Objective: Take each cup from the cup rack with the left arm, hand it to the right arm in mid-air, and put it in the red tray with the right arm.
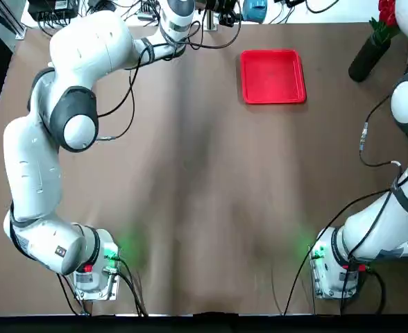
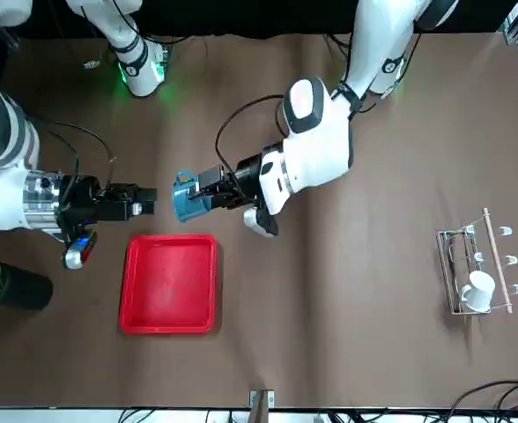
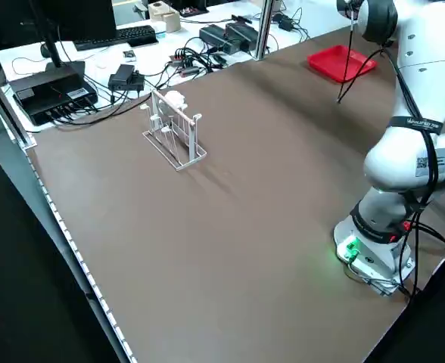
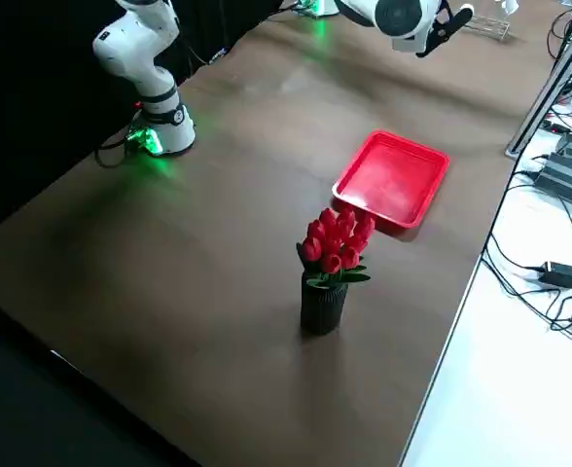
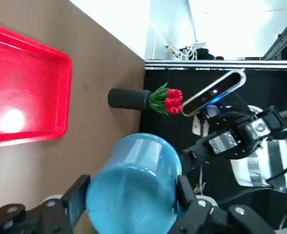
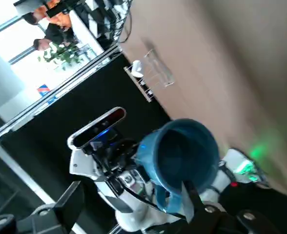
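Lying on the worktop (image 2: 373,361), the red tray (image 2: 168,284) is well apart from the cup rack (image 2: 446,273). The right claw (image 6: 133,185) stands open, apparently not touching the blue cup (image 2: 190,201), which the left claw (image 5: 135,178) grips mid-air. The rack carries the white cup (image 2: 478,291).

Left tool (image 5: 134,181) clamped, facing open right tool (image 6: 132,187).

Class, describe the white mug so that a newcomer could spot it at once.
On the brown table, at the robot's left, stands a silvery wire rack with upright pegs. The small white handled mug hangs there; the blue mug is instead in the left pincer.
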Robot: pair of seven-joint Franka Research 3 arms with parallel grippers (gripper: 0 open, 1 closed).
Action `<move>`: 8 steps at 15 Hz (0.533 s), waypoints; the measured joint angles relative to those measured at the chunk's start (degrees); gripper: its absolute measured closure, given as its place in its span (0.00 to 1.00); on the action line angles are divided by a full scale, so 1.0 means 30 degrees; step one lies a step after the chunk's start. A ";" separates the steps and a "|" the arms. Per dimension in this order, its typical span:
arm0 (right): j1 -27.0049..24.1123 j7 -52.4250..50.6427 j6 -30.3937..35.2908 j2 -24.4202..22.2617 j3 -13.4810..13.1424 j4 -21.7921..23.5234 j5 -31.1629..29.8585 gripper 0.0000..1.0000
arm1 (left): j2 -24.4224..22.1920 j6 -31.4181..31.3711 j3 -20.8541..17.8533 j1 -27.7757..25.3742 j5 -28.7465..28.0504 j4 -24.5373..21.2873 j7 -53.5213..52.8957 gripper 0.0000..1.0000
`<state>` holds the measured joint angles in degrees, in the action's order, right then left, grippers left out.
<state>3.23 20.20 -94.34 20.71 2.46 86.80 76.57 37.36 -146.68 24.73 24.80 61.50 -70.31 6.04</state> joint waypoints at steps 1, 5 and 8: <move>0.0122 -0.0004 -0.0179 0.0218 0.0001 -0.0033 0.0223 0.11 | 0.0000 0.0000 0.0006 -0.0001 0.0032 0.0054 0.0018 0.23; 0.0285 -0.0088 -0.0623 0.0851 -0.0004 -0.0394 0.0318 0.11 | 0.0000 0.0000 0.0009 -0.0004 0.0057 0.0160 0.0151 0.23; 0.0696 -0.0090 -0.1182 0.0885 0.0002 -0.0559 0.0363 0.19 | 0.0002 0.0000 0.0012 -0.0004 0.0062 0.0163 0.0163 0.23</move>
<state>5.31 19.93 -97.88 23.37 2.47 85.13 77.66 37.37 -146.68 24.76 24.79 61.68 -69.82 6.53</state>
